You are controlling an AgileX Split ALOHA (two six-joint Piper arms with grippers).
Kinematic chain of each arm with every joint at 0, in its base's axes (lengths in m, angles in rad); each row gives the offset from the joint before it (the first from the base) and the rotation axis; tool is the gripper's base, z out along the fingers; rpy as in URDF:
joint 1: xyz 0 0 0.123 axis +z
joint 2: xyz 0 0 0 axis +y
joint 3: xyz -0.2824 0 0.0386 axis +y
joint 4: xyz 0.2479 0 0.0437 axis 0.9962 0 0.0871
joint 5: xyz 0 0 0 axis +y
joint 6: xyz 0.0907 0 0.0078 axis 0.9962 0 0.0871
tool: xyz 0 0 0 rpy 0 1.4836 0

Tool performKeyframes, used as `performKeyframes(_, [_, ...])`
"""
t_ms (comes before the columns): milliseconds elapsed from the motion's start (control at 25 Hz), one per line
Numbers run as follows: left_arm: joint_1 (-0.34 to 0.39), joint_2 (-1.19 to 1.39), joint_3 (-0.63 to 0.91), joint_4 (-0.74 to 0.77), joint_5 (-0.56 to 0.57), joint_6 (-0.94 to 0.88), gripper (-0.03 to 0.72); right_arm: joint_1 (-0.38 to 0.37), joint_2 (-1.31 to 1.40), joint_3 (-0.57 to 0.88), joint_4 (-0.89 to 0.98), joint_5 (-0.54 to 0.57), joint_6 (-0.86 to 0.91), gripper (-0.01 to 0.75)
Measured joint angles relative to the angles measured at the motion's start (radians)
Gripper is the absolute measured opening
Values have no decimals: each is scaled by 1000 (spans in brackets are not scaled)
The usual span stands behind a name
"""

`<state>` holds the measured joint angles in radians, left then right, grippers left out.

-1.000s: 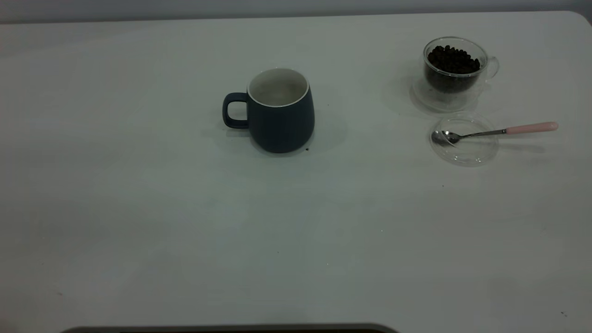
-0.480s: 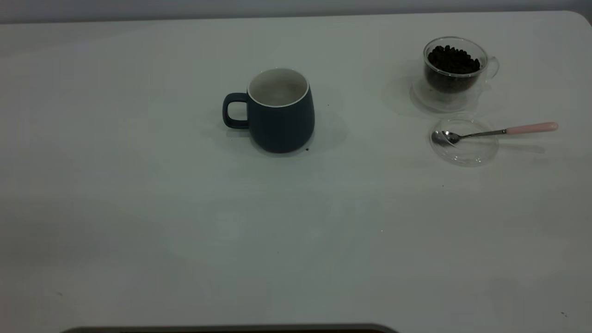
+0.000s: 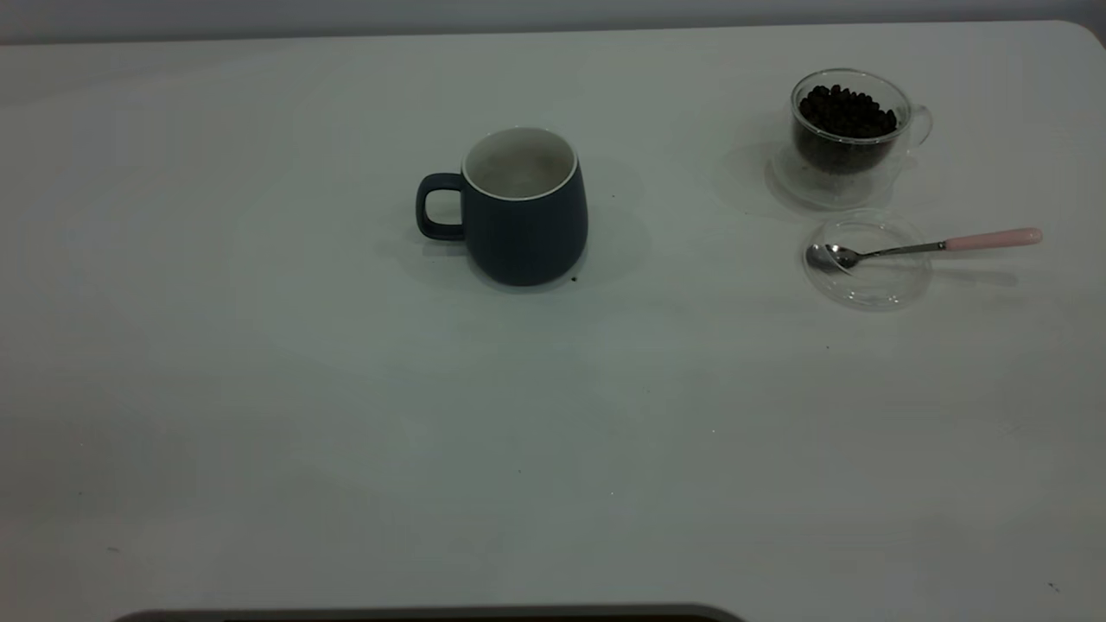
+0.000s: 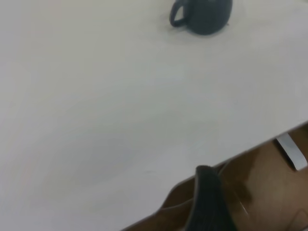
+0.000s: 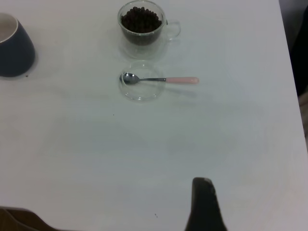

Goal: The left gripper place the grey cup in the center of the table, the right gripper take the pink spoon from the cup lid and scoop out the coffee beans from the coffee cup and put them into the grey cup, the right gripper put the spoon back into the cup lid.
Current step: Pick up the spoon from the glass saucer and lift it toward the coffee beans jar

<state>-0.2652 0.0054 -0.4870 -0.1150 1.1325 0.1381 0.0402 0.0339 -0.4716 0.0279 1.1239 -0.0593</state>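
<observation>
The grey cup (image 3: 525, 216) stands upright near the middle of the table (image 3: 346, 432), handle to the left, its white inside showing. At the far right, the coffee cup (image 3: 851, 130) holds a heap of coffee beans (image 3: 845, 111). Just in front of it lies the clear cup lid (image 3: 867, 263), with the pink spoon (image 3: 916, 247) resting across it, bowl on the lid and handle pointing right. Neither gripper shows in the exterior view. My left gripper (image 4: 207, 192) hangs past the table's near edge, far from the grey cup (image 4: 204, 14). My right gripper (image 5: 202, 202) is well short of the spoon (image 5: 159, 79).
A clear saucer (image 3: 804, 186) sits under the coffee cup. A small dark speck (image 3: 575, 279) lies by the grey cup's base. The table's rounded corner (image 3: 1084, 30) is at the back right. Brown floor (image 4: 269, 192) shows beyond the table edge.
</observation>
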Motion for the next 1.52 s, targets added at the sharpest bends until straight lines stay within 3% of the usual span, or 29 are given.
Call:
performKeyframes(240, [199, -15, 0, 0, 2, -1, 567, 0, 0, 0, 0, 0, 0, 564])
performKeyframes(360, [248, -23, 0, 0, 7, -1, 567, 0, 0, 0, 0, 0, 0, 564])
performKeyframes(1320, [251, -23, 0, 0, 8, -5, 567, 0, 7, 0, 20, -3, 19, 564])
performKeyframes(1520, [251, -23, 0, 0, 8, -5, 567, 0, 158, -11, 31, -70, 80, 573])
